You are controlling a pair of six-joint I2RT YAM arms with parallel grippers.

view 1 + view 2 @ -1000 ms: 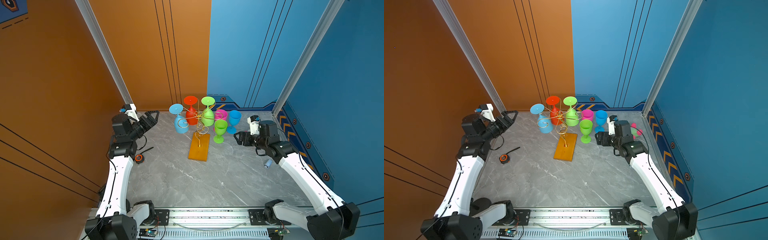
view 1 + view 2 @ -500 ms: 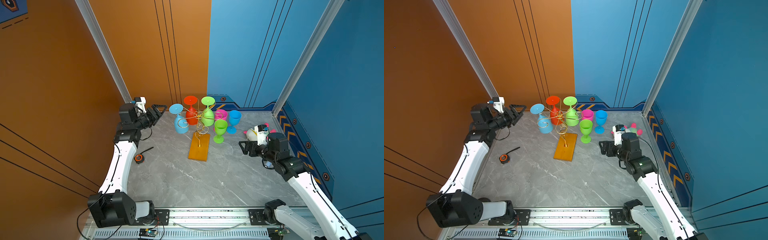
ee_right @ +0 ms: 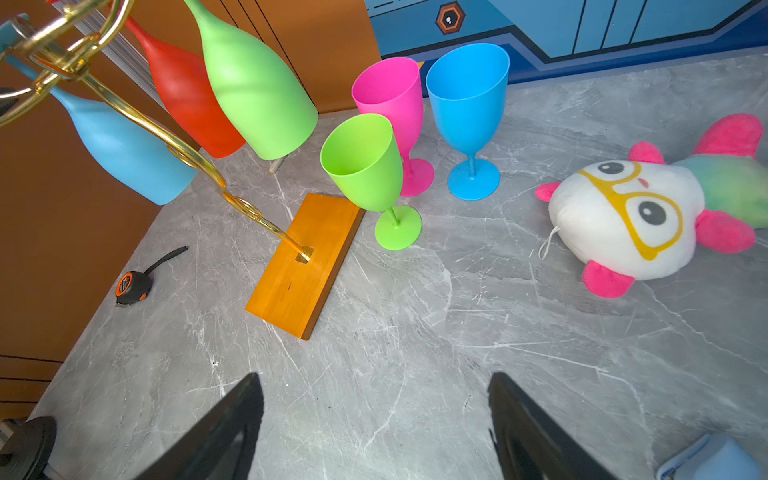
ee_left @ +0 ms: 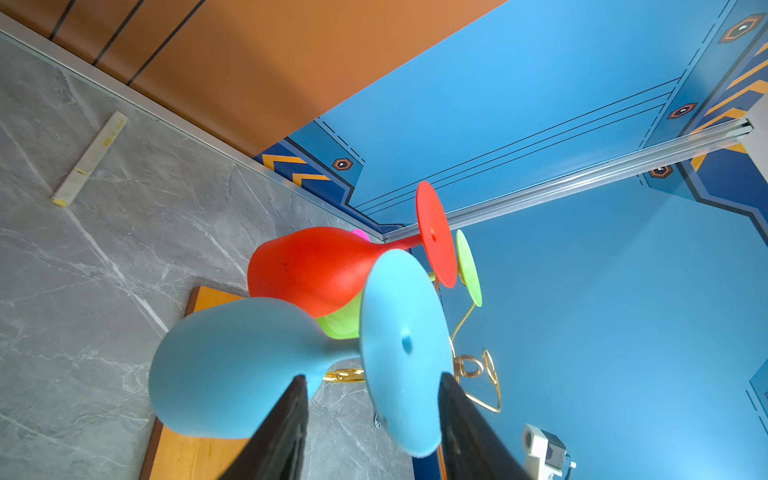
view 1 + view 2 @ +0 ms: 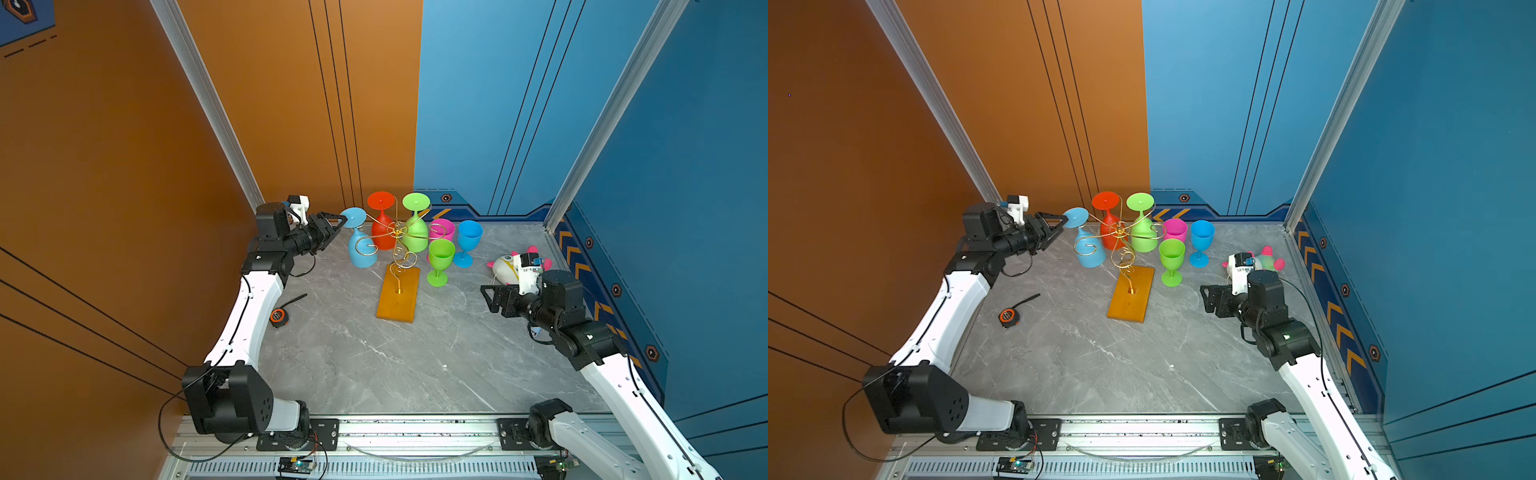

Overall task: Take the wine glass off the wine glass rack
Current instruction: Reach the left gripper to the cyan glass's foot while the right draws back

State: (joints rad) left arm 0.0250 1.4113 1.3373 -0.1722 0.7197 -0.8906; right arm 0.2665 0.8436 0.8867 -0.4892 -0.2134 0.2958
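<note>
The wine glass rack [image 5: 397, 297] [image 5: 1131, 293] is a gold wire stand on an orange wooden base, and three wine glasses hang upside down from it. The light blue wine glass [image 5: 361, 249] [image 5: 1090, 251] [image 4: 232, 365] hangs on the left arm, beside a red one [image 5: 382, 235] and a green one [image 5: 415, 237]. My left gripper [image 5: 336, 226] [image 5: 1059, 226] [image 4: 372, 378] is at the light blue glass's round foot, which sits between its half-narrowed jaws with a gap still showing on one side. My right gripper [image 5: 490, 297] [image 5: 1204, 299] [image 3: 376, 376] hovers open and empty over the table to the right of the rack.
A green [image 5: 440, 257], a pink [image 5: 442, 228] and a blue [image 5: 468, 241] glass stand upright right of the rack. A plush toy [image 5: 505, 266] lies near the right wall. A tape measure [image 5: 277, 316] lies by the left arm. Walls close in behind and on both sides.
My left gripper has reached right to the light blue glass's foot, and its jaws have narrowed around it. My right arm has drawn back toward the front right, still open.
</note>
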